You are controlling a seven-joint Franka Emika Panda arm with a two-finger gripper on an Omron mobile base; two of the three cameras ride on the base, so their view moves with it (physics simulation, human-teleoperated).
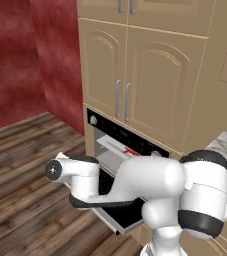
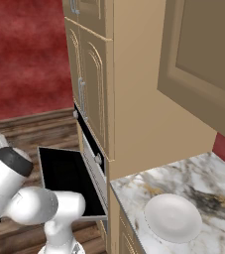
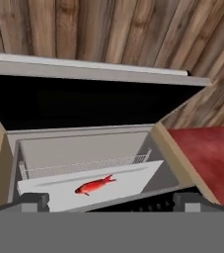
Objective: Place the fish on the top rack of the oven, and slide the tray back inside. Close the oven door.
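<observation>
- Hand (image 3: 111, 200): its two dark finger tips stand wide apart and released, grasping nothing, poised above the oven opening and looking down into it.
- Black-fronted oven (image 1: 116, 131) with round silver knobs sits under tall tan cabinet doors (image 1: 150, 85); its grey cavity is open to the hand.
- Wide oven door of dark black glass (image 3: 89, 101) with a thin grey rim lies folded down flat, its long silver bar handle (image 3: 91, 64) at the far edge over the wooden floor (image 3: 108, 29).
- Flat light grey tray (image 3: 128, 180), the top rack, sits slid back inside the cavity, with a thin wire rack (image 3: 84, 165) just behind it in the hand view.
- Round white plate (image 2: 172, 217) rests on the marbled desk (image 2: 203, 183), well apart from the oven.
- Small bright red-orange fish (image 3: 94, 185) lies on the tray, long axis roughly along the tray's width.
- Judgement: the fish is placed and the tray is already in, so the open door is what the coming push turns on.
</observation>
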